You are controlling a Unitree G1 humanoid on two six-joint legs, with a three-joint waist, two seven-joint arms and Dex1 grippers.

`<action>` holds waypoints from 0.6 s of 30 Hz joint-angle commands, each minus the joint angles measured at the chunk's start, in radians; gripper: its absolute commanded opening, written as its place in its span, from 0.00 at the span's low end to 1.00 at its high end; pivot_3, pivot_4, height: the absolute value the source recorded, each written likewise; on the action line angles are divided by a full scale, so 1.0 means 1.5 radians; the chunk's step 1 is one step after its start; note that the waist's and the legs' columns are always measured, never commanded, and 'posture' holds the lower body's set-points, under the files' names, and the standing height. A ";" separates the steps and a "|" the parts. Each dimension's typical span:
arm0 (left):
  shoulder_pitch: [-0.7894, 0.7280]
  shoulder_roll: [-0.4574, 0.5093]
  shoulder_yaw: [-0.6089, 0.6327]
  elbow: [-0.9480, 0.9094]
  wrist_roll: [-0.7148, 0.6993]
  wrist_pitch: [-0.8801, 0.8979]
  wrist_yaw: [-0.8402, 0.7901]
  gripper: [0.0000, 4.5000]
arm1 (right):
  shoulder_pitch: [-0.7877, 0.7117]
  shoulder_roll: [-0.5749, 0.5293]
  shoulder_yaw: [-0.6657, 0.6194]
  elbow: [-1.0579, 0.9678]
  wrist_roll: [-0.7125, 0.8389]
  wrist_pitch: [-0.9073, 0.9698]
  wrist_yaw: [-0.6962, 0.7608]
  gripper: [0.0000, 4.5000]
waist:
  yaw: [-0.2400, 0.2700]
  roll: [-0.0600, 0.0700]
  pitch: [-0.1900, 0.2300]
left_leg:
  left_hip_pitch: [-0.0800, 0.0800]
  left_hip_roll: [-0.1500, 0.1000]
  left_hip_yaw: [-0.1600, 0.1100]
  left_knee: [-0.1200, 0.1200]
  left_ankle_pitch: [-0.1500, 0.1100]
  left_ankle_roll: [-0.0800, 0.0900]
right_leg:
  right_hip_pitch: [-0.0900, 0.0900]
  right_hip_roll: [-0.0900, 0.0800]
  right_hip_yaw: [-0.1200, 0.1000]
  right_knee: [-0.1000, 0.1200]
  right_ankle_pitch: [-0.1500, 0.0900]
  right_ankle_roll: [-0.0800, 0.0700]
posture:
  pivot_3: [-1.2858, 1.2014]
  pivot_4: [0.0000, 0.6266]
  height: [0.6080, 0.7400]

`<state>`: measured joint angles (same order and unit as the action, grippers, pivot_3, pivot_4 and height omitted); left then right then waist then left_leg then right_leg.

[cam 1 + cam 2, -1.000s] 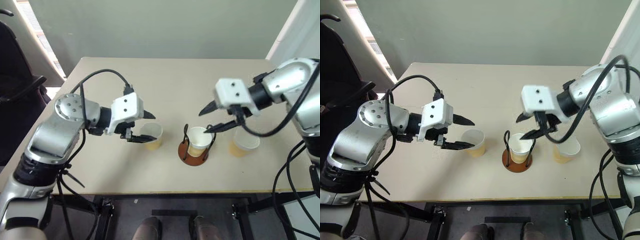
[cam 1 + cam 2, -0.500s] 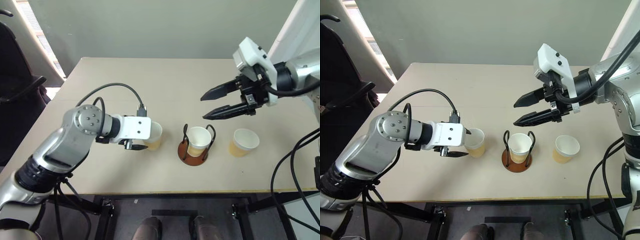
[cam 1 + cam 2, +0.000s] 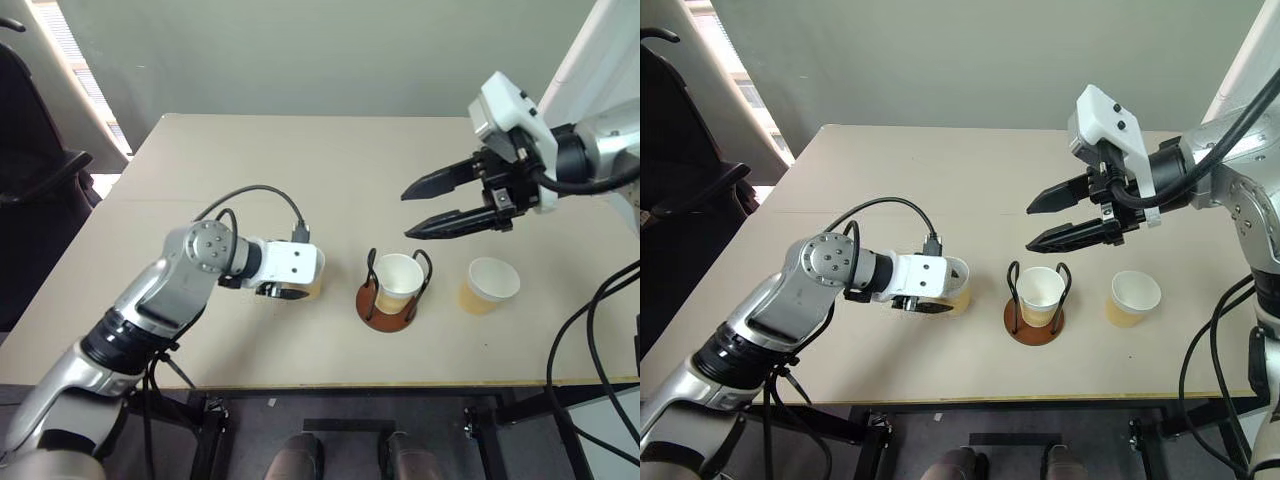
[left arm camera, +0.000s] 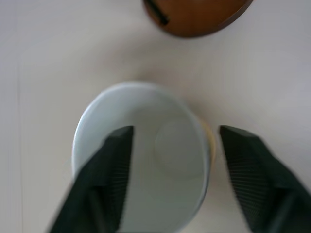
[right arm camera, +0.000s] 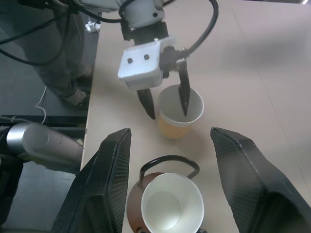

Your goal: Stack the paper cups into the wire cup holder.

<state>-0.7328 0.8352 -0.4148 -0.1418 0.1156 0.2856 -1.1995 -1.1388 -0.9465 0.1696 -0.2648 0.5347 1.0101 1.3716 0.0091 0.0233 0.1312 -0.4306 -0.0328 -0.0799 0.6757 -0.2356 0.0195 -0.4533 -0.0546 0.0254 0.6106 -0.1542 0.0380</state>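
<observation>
Beige table (image 3: pixel 330 160), grey-green wall (image 3: pixel 330 50), black chair (image 3: pixel 30 170) left.

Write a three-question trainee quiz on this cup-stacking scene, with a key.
1. True or false: the wire cup holder already holds a paper cup.
2. How many cups stand outside the holder?
3. Which end effector straddles a cup wall: A left, B right?

Key: 1 true. 2 two: the left cup and the right cup. 3 A; one finger is inside, one outside.
</observation>
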 commanded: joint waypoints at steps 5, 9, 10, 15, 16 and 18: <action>-0.026 0.000 0.044 0.020 -0.079 -0.032 -0.085 0.01 | 0.029 -0.011 -0.043 -0.017 0.018 -0.039 -0.022 0.60 | 0.000 0.000 0.000 | 0.000 0.000 0.000 0.000 0.000 0.000 | 0.000 0.000 0.000 0.000 0.000 0.000 | 0.52 0.24 1.00; -0.046 0.001 0.056 0.025 -0.099 -0.024 -0.103 0.01 | 0.058 -0.001 -0.056 -0.004 0.019 -0.059 -0.041 0.60 | 0.000 0.000 0.000 | 0.000 0.000 0.000 0.001 0.000 0.001 | 0.000 0.000 0.000 0.000 0.000 0.001 | 0.52 0.24 1.00; -0.052 0.000 0.062 0.021 -0.108 -0.017 -0.108 0.01 | 0.067 0.003 -0.061 0.003 0.018 -0.064 -0.049 0.60 | 0.000 0.000 0.000 | 0.000 0.000 0.000 0.001 0.000 0.001 | 0.000 0.000 0.000 0.000 0.000 0.001 | 0.52 0.24 1.00; -0.083 0.001 0.085 0.005 -0.148 0.024 -0.131 0.01 | 0.108 0.009 -0.082 0.027 0.012 -0.073 -0.089 0.60 | 0.000 0.000 0.000 | 0.000 0.000 0.000 0.001 0.000 0.001 | 0.000 0.000 0.000 0.000 0.001 0.002 | 0.52 0.24 1.00; -0.090 0.004 0.089 0.003 -0.156 0.032 -0.137 0.01 | 0.117 0.006 -0.088 0.027 0.014 -0.070 -0.095 0.60 | 0.001 0.000 0.000 | 0.000 0.000 0.000 0.001 0.000 0.001 | 0.000 0.000 0.000 0.000 0.001 0.002 | 0.52 0.24 1.00; -0.106 0.007 0.103 -0.004 -0.189 0.056 -0.157 0.01 | 0.138 -0.002 -0.106 0.018 0.022 -0.064 -0.107 0.60 | 0.001 0.000 0.000 | -0.001 0.000 0.000 0.002 0.000 0.001 | 0.000 0.000 0.000 0.000 0.001 0.002 | 0.52 0.24 1.00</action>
<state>-0.8585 0.8358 -0.3091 -0.1124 -0.1286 0.3472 -1.4152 -0.9308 -0.9277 0.0687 -0.2184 0.5517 0.9148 1.2268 0.0107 0.0232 0.1311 -0.4328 -0.0326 -0.0797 0.6787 -0.2359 0.0214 -0.4530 -0.0548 0.0249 0.6105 -0.1523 0.0411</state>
